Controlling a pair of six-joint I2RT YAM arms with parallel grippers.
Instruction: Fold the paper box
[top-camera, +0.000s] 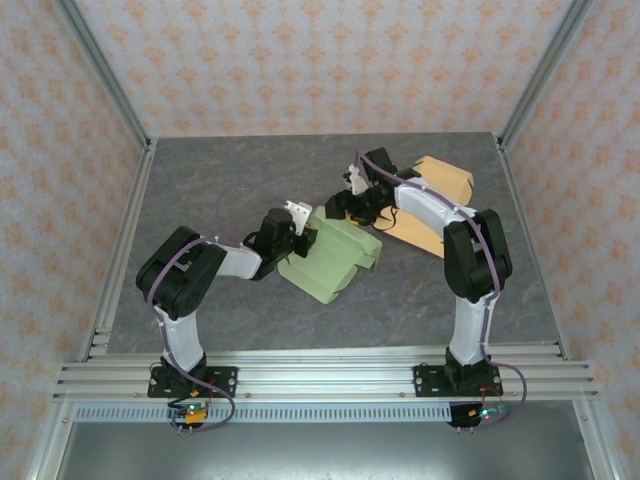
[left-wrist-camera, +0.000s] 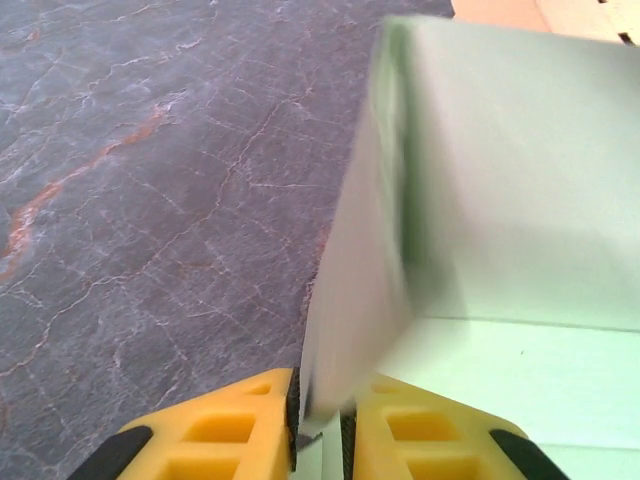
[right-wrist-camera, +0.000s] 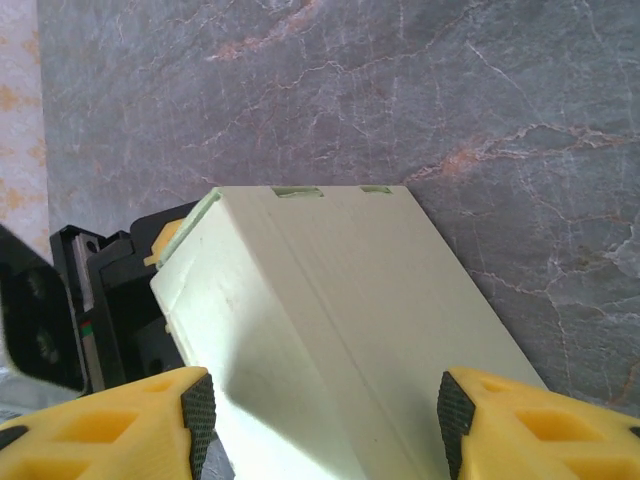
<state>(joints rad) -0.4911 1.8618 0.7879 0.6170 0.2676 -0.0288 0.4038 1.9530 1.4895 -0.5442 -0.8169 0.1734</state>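
Only partly folded I'd say: your left gripper pinches a wall of the green paper box, while the right gripper straddles it, can't tell if clamped.

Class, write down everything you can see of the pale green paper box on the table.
The pale green paper box looks like thin matte card, partly folded into a low block with rounded corners and small tab slots along one edge. It lies on the grey marble-patterned table, mid-table between both arms. The left gripper pinches the edge of one thin upright wall. The right gripper stands open astride the other end, and whether it touches the box is unclear.
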